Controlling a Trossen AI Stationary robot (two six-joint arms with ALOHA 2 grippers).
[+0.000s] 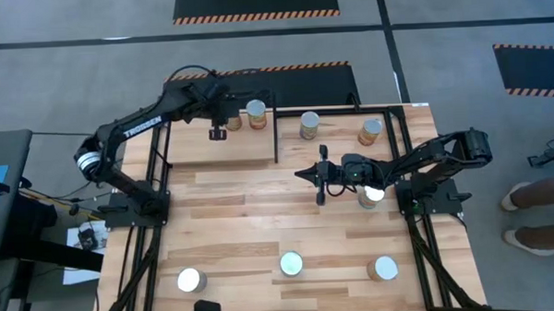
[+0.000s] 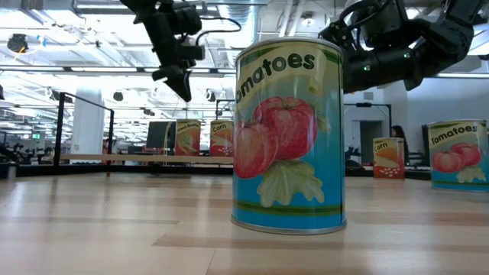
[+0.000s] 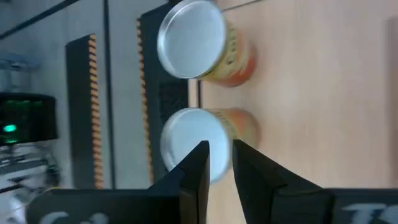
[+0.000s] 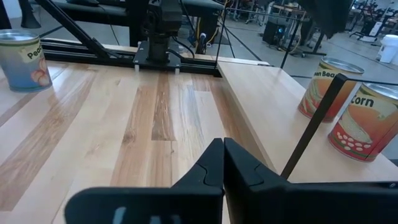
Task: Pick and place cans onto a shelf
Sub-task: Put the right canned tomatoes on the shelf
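Two cans [image 1: 255, 113] [image 1: 232, 120] stand upright on the right part of the shelf [image 1: 212, 150], and two more [image 1: 309, 125] [image 1: 370, 131] on the table to its right. My left gripper [image 1: 218, 132] hovers above the shelf just near of the left pair, empty, with a narrow gap between its fingers; its wrist view [image 3: 221, 152] looks down on both tops [image 3: 191, 38] [image 3: 186, 144]. My right gripper [image 1: 319, 172] is shut and empty above the table's middle, pointing left [image 4: 222, 149]. One can [image 1: 371, 194] stands under the right arm.
Three cans [image 1: 189, 279] [image 1: 290, 263] [image 1: 384, 268] stand along the table's near edge; a tomato can [image 2: 289, 134] fills the low view. The shelf's black frame has a bar at its right end. A person's legs [image 1: 538, 211] show beyond the right edge.
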